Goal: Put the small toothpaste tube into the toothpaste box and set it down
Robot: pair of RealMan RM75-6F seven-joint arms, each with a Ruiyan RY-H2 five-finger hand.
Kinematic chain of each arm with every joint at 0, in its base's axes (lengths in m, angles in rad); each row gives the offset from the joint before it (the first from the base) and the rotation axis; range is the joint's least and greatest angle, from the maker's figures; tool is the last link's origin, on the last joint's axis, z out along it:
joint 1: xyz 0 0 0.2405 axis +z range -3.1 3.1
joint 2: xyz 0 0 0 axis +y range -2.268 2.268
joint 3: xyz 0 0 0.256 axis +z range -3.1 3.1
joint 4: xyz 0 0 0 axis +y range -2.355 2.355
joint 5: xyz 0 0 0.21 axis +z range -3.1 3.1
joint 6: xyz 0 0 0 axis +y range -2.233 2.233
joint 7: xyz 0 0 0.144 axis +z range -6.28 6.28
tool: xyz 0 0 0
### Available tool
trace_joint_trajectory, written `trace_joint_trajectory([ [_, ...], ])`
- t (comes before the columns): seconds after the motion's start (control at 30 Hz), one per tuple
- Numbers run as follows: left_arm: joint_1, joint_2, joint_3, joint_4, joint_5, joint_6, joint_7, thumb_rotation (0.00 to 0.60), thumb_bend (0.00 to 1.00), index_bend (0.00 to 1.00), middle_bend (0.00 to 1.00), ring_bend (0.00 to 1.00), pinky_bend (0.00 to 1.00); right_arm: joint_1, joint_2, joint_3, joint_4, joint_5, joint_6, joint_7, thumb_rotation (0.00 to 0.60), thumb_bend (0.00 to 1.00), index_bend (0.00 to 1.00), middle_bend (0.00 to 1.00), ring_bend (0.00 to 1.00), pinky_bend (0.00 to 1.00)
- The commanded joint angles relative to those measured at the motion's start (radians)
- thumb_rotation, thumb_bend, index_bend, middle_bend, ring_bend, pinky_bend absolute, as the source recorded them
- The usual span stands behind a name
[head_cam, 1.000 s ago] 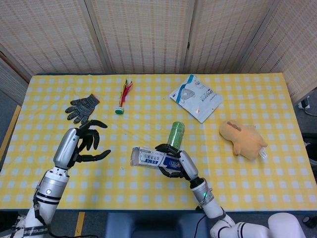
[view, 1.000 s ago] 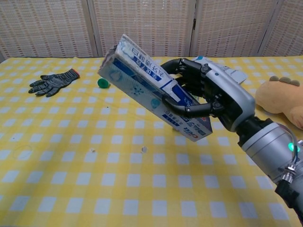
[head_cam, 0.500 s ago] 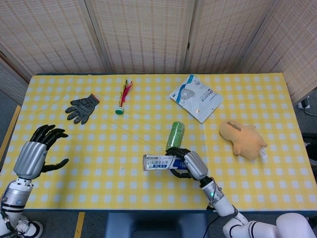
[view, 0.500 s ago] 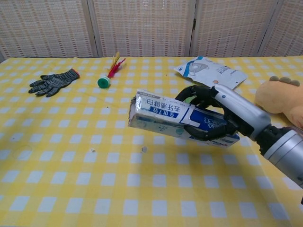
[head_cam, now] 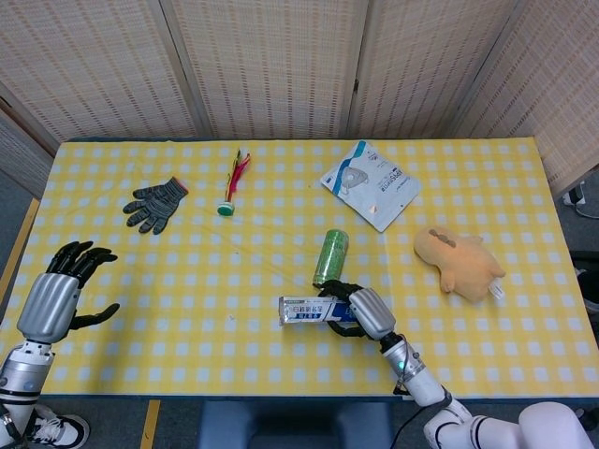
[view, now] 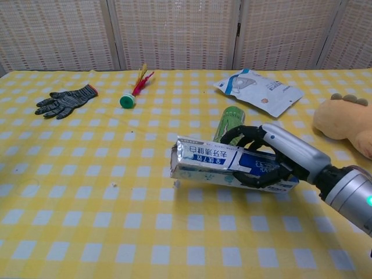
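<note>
**Cardboard box low over the cloth, ready to be set down**

Silver and black, the right hand [view: 268,158] wraps its fingers around the toothpaste box [view: 224,167], grasping it near its right end. The box lies nearly level, its open left end toward the table's near left, and it sits at or just above the checked tablecloth [view: 87,192]; contact cannot be confirmed. The small toothpaste tube does not show in either view, so it is probably already inside the box. Just behind the hand lies a green can [head_cam: 330,255]. Farther right rests a tan plush toy [head_cam: 459,262], and a mask packet [head_cam: 371,184] lies far right of centre. A grey glove [head_cam: 153,202] and a shuttlecock [head_cam: 232,181] sit at the far left. The left hand [head_cam: 58,296] hangs released, fingers spread, at the near left edge.

The step in hand looks like the final placement. Next, the box should settle flat before the fingers loosen, without nudging the can.
</note>
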Motion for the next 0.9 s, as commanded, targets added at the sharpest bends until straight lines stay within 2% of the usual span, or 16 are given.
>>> trace_joint_trajectory([
  [0.03,0.002,0.004,0.000,-0.005,-0.002,-0.002,-0.003,0.600,0.19,0.26,0.26,0.14,0.13,0.003,0.024,-0.003,-0.021,-0.007,-0.001,-0.008,0.600,0.39,0.21,0.15,0.23,0.28],
  [0.17,0.004,0.011,0.002,-0.013,-0.003,-0.012,-0.003,0.600,0.19,0.23,0.26,0.15,0.13,0.002,0.064,-0.005,-0.068,-0.011,0.000,-0.041,0.600,0.39,0.02,0.05,0.15,0.21],
  [0.5,0.034,0.030,0.017,-0.036,0.017,0.014,0.003,0.600,0.19,0.22,0.25,0.14,0.13,-0.037,0.189,-0.008,-0.232,-0.044,0.093,-0.106,0.600,0.39,0.00,0.02,0.12,0.20],
  [0.6,0.076,0.034,0.046,-0.009,0.042,0.059,0.114,0.600,0.19,0.21,0.21,0.11,0.08,-0.094,0.307,-0.032,-0.334,-0.060,0.163,-0.286,0.600,0.39,0.00,0.00,0.10,0.19],
  [0.7,0.111,0.040,0.089,0.008,0.041,0.054,0.216,0.600,0.20,0.16,0.15,0.05,0.02,-0.161,0.408,-0.050,-0.431,-0.055,0.229,-0.494,0.600,0.39,0.00,0.00,0.10,0.17],
  [0.77,0.142,0.029,0.108,0.020,0.048,0.079,0.264,0.600,0.20,0.14,0.11,0.02,0.00,-0.215,0.477,-0.070,-0.477,-0.052,0.281,-0.614,0.600,0.39,0.00,0.00,0.07,0.11],
  [0.9,0.210,-0.020,0.119,0.087,0.076,0.187,0.248,0.600,0.20,0.13,0.10,0.02,0.00,-0.320,0.593,-0.108,-0.548,-0.036,0.382,-0.703,0.600,0.38,0.00,0.00,0.00,0.00],
])
